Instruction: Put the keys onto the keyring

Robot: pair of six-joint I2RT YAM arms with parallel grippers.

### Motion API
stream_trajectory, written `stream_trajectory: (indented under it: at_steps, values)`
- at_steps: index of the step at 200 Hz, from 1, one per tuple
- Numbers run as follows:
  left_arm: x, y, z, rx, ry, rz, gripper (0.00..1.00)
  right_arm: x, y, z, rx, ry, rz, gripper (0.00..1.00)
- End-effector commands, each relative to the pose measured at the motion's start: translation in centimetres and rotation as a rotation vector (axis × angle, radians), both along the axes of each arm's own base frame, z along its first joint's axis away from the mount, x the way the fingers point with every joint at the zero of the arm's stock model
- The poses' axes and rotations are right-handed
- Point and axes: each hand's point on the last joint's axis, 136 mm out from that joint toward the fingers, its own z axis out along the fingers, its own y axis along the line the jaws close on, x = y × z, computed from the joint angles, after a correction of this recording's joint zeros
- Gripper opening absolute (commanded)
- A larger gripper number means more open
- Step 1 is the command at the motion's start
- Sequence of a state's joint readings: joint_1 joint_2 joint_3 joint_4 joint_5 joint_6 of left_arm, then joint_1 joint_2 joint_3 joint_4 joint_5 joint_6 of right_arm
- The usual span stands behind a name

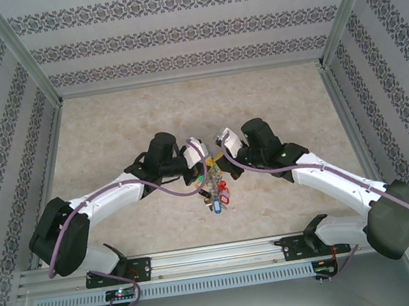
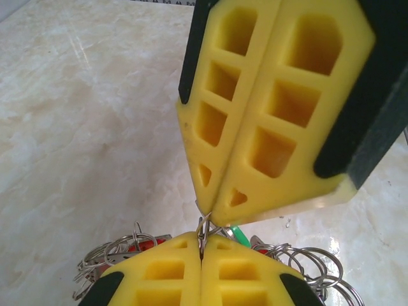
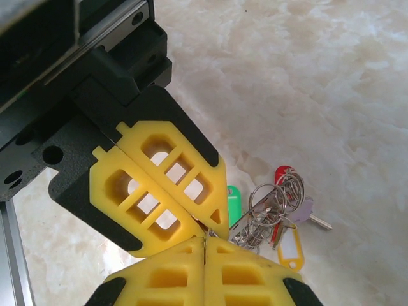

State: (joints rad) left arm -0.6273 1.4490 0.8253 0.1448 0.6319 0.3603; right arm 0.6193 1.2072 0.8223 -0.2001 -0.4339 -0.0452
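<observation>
My left gripper and right gripper meet tip to tip over the middle of the table, both shut. Each set of yellow fingers pinches the same small wire ring, which belongs to the keyring bunch. That bunch of metal rings and tagged keys hangs just below the tips. A green tag sits right behind the pinch. A red tag and a yellow tag lie further out in the bunch. Whether the green and red tagged keys are threaded on or loose, I cannot tell.
The marble-patterned table is walled by patterned panels on three sides. An aluminium rail with both arm bases runs along the near edge. More wire rings spread out beside my left fingers.
</observation>
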Motion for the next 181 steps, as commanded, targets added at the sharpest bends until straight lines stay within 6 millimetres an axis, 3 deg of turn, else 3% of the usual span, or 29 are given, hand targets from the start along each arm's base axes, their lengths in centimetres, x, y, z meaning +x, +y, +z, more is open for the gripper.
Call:
stream_trajectory:
  at_steps: [1,77,181]
  values:
    - [0.4,-0.5,1.5,-0.021,-0.041,-0.015,0.0,-1.4,1.2,1.6,0.047,-0.013,0.104,0.0]
    - [0.5,-0.7,2.6,-0.055,-0.07,-0.016,0.0,-1.0,0.7,-0.1,0.0,0.025,0.072,0.05]
    - [0.4,-0.7,2.9,-0.061,-0.078,-0.019,0.0,-0.2,0.7,-0.5,-0.025,0.025,0.05,0.11]
